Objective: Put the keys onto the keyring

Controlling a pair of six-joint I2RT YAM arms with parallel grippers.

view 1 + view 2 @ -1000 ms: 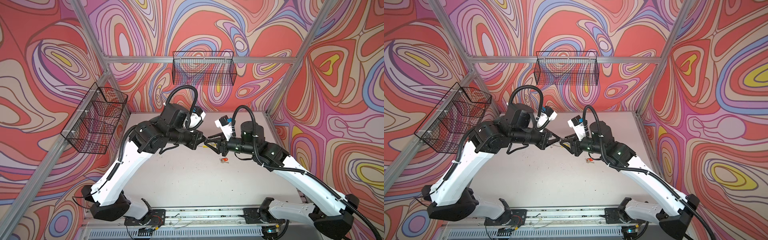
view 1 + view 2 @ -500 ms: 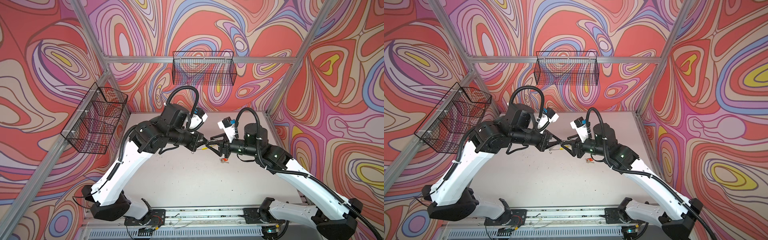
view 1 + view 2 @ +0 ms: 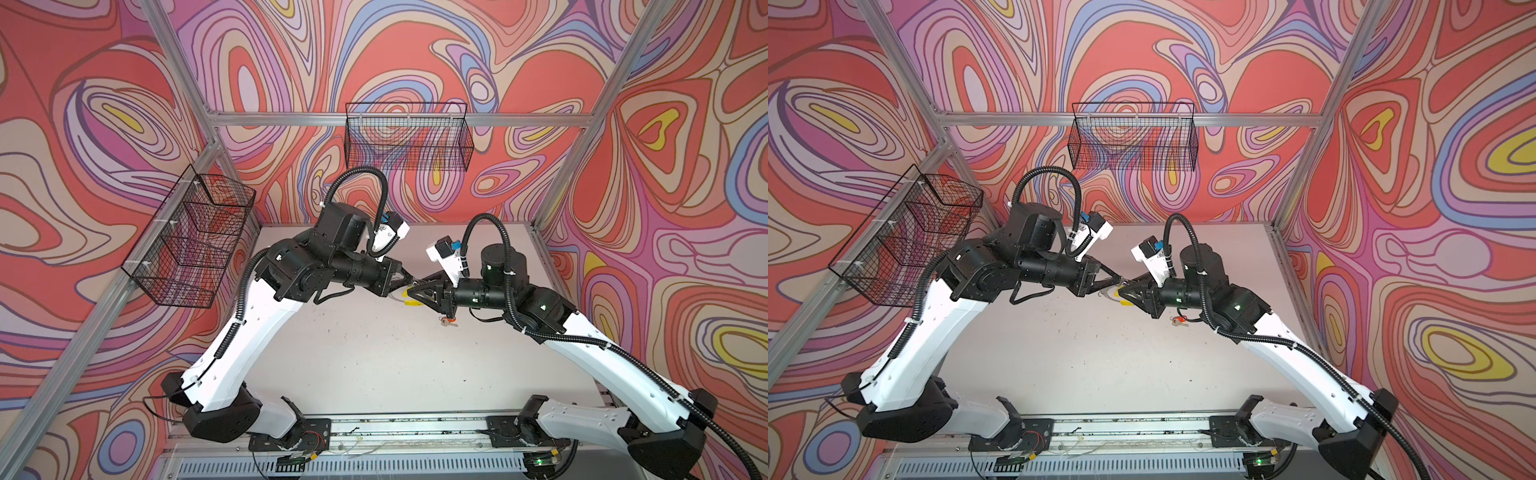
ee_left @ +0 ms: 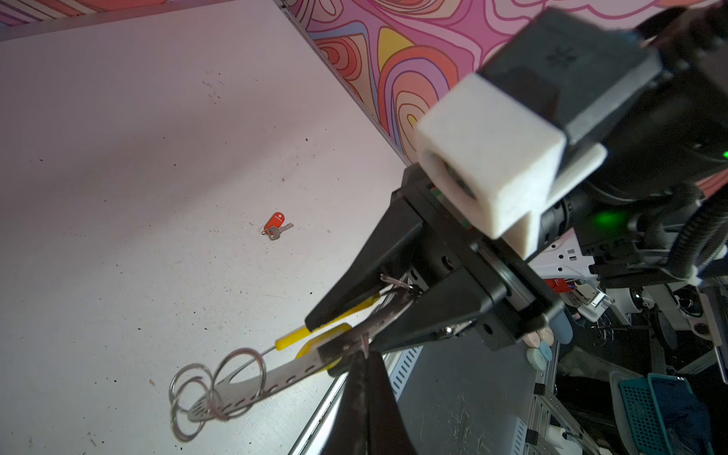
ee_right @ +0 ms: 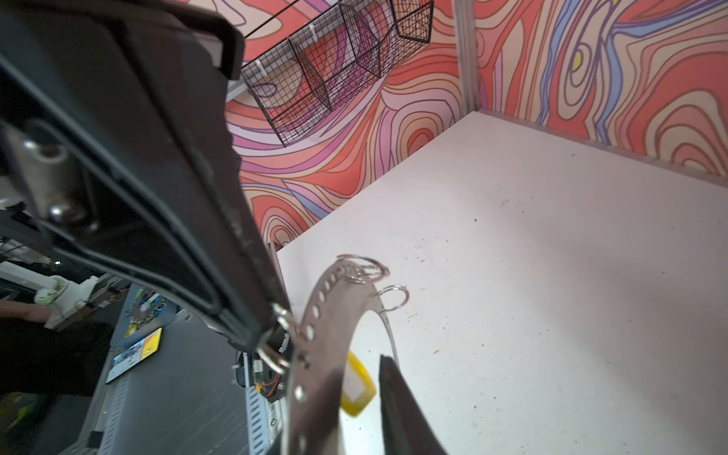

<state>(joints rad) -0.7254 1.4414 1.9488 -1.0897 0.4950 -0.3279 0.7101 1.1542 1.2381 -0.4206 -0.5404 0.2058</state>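
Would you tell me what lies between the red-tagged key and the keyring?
Only bare table separates the red-tagged key from the keyring, in the left wrist view.

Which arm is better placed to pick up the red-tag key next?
Right. The red-tag key lies on the table close by the right gripper, on that arm's side. The left gripper is shut on the keyring, holding it off the table.

I can't tell whether the right gripper [image 4: 342,335] pinches anything: between its fingertips the yellow tag [image 4: 315,343] and the keyring [image 4: 275,374] overlap, hiding that tag's key. Apart from the fingers, the red-tagged key [image 3: 446,320] is a mere speck in both top views.
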